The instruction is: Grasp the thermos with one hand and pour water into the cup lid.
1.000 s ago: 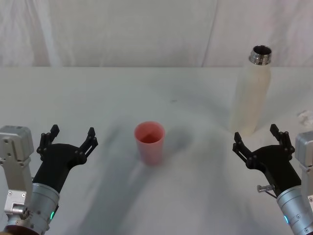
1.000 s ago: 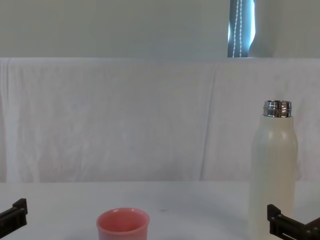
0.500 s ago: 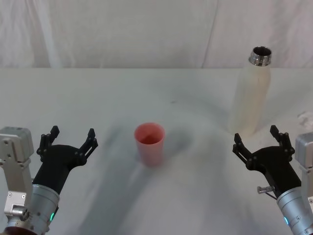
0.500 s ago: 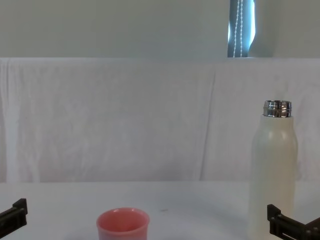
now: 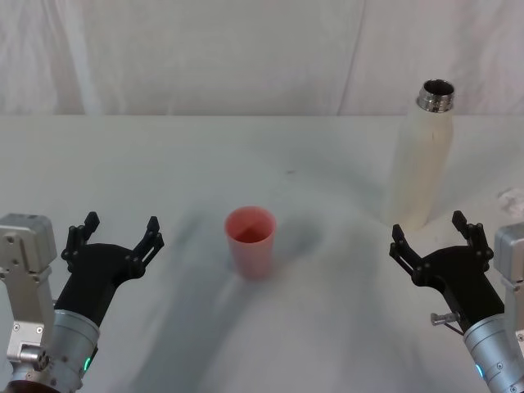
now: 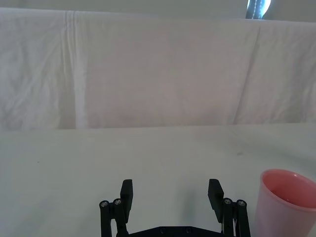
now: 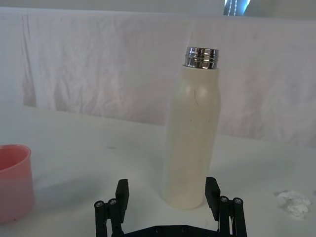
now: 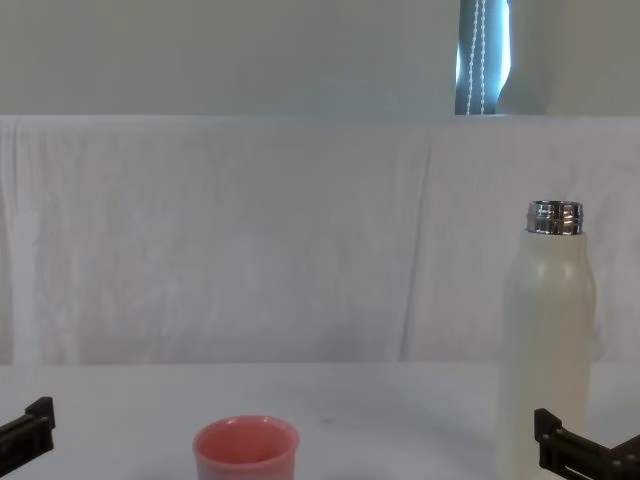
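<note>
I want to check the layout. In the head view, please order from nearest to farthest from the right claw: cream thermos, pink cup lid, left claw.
1. Tall cream-white thermos, just beyond the right claw.
2. Small pink plastic cup lid, table centre.
3. Left claw, far left.

Staged lab test bench: plain white table [image 5: 164, 164], white cloth backdrop [image 8: 250, 240] behind.

Thermos [image 5: 419, 168]: matt cream body, shiny threaded steel neck. Cup lid [image 5: 250, 240]: smooth pink plastic (slightly translucent). Table [image 5: 205, 164]: white, smooth, matt. Left gripper [image 5: 115, 235] and right gripper [image 5: 431, 235]: matt black plastic fingers.
</note>
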Robot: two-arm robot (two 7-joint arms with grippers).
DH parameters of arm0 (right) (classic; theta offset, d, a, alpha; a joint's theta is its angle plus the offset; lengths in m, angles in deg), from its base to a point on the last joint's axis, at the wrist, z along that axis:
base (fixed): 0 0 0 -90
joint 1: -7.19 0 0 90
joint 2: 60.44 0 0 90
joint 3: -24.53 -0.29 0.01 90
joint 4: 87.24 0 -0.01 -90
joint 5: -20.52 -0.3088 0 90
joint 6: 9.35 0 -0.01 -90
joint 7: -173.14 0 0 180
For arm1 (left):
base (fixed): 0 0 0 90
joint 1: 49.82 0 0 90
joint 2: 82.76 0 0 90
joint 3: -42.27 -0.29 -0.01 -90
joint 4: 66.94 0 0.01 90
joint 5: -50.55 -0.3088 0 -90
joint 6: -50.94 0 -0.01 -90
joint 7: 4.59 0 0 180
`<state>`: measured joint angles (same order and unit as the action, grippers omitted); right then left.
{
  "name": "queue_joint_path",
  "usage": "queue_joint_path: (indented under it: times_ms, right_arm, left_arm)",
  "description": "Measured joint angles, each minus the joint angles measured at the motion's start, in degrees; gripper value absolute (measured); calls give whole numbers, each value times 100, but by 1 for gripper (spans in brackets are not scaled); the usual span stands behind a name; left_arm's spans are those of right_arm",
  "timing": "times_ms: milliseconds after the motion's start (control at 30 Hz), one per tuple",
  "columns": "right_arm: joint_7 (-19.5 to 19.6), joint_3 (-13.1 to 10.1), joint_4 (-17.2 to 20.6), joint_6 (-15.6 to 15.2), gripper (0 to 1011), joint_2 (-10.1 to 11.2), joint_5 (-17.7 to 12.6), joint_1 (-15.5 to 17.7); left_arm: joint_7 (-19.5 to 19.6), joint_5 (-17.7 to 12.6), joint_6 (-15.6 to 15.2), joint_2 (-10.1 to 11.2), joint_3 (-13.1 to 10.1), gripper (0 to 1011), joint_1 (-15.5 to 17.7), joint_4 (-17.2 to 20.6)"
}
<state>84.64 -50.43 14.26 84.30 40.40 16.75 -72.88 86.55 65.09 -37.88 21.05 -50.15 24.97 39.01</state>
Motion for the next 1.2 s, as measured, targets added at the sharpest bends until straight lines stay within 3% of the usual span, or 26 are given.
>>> queue_joint_path:
  times_ms: [1200]
  right_arm:
    - [0, 0, 0, 0, 1001, 0, 0, 0]
  left_arm:
    - [0, 0, 0, 0, 0, 1001, 0, 0]
